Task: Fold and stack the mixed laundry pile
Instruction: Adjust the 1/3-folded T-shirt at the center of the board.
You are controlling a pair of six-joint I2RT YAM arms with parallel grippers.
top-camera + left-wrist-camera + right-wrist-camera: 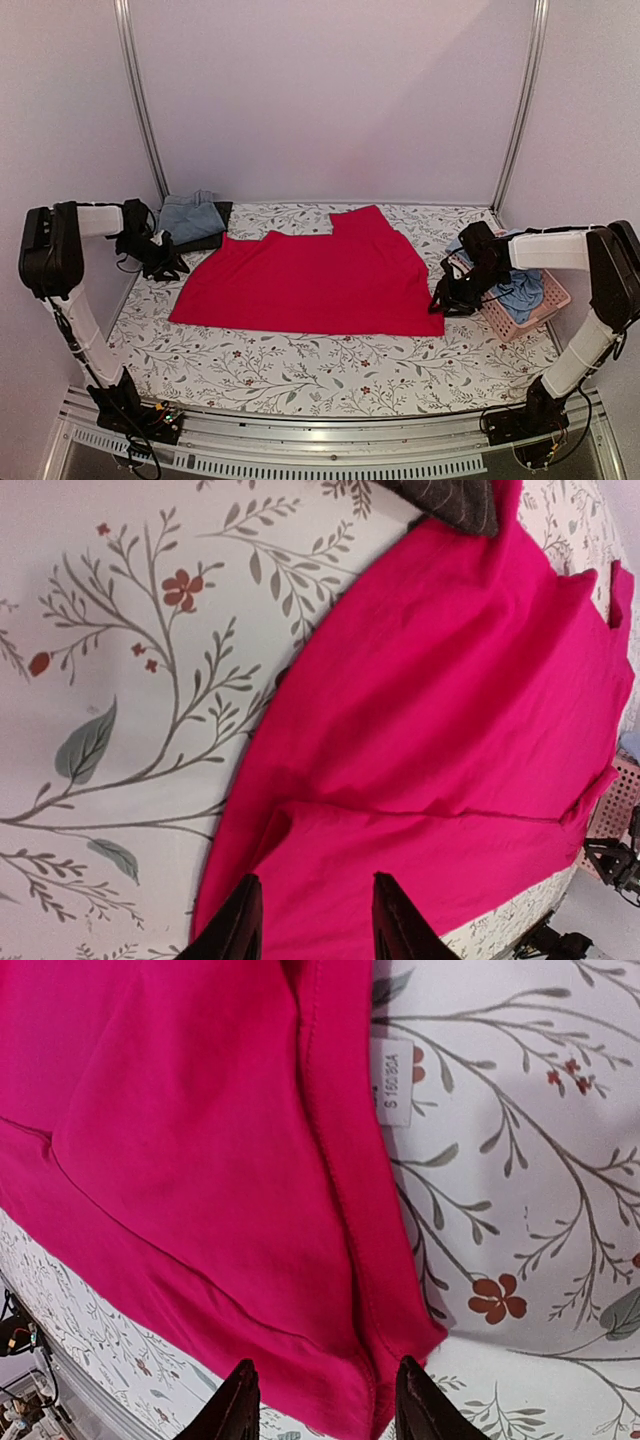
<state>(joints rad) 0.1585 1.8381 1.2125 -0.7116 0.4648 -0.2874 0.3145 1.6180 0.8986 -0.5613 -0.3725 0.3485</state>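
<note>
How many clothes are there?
4: a red garment spread mid-table, a folded blue-grey one back left atop a dark one, a light blue one in the pink basket; more may hide there.

**Red garment** (310, 275): runs off the bottom and right edges in the left wrist view, and off the top and left edges in the right wrist view.
**Label** (391, 1080): print reads S 160, the smaller figures after it less clear.
**Blue shirt** (520, 290), **basket** (520, 325): both partly behind the right arm (550, 250); the shirt's shape cannot be told.
**Folded blue cloth** (190, 218) on dark cloth (222, 212): left edge behind the left arm (100, 218); kind of garment unclear.
**Left hand** (318, 880), **right hand** (328, 1363): only the finger ends show, the rest cut off by the bottom edge.
</note>
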